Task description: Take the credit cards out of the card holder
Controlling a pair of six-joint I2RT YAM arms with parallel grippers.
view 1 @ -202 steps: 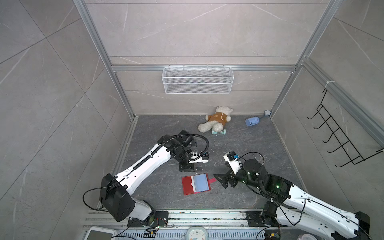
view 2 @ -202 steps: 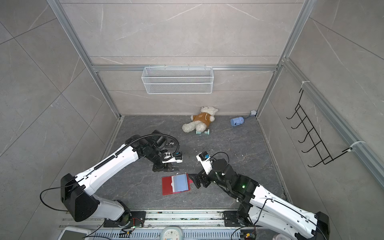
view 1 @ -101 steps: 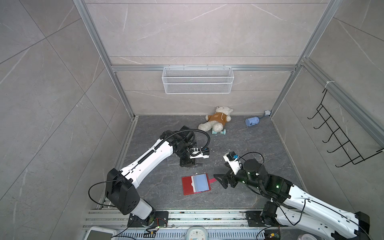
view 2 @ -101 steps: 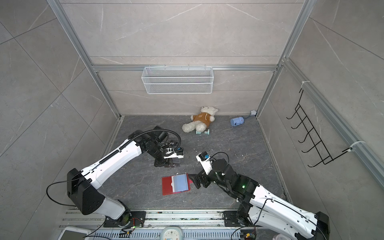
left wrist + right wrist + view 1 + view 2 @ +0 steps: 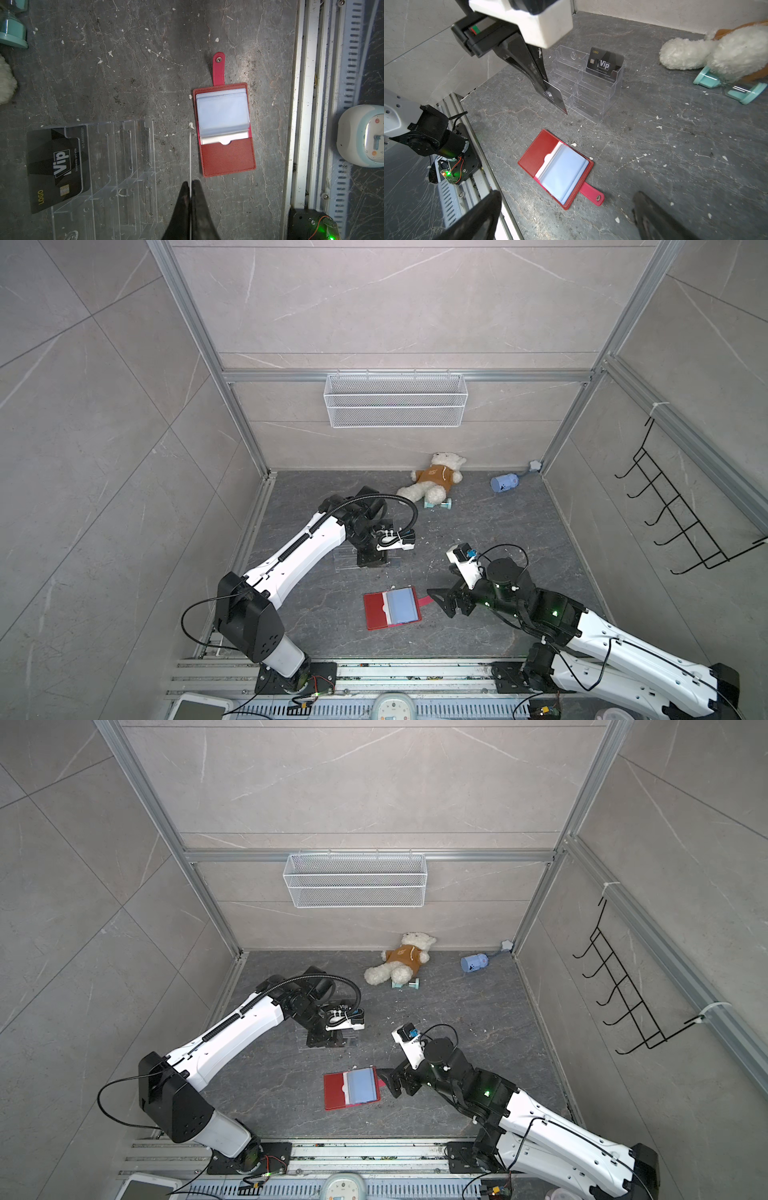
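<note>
Left gripper [image 5: 190, 182], fingers clamped on a dark credit card [image 5: 555, 97], hangs just beside the clear rack [image 5: 591, 91], where a second card [image 5: 605, 63] stands. The open red card holder [image 5: 390, 608] lies flat on the worktop [image 5: 457, 531], the rack at its 11 o'clock. Right gripper [image 5: 440, 603], fingers spread wide, sits at its 3 o'clock.

Pale grey veined tile walls [image 5: 395, 302] close in three sides, joined by silver aluminium frame posts [image 5: 199, 323]. A white wire mesh basket [image 5: 395, 406] hangs on the back wall and a black wire hook rack [image 5: 675, 510] on the right wall. The dark grey marbled stone floor [image 5: 498, 531], flecked with white chips, meets silver slotted rails [image 5: 415, 672] along its front edge.
</note>
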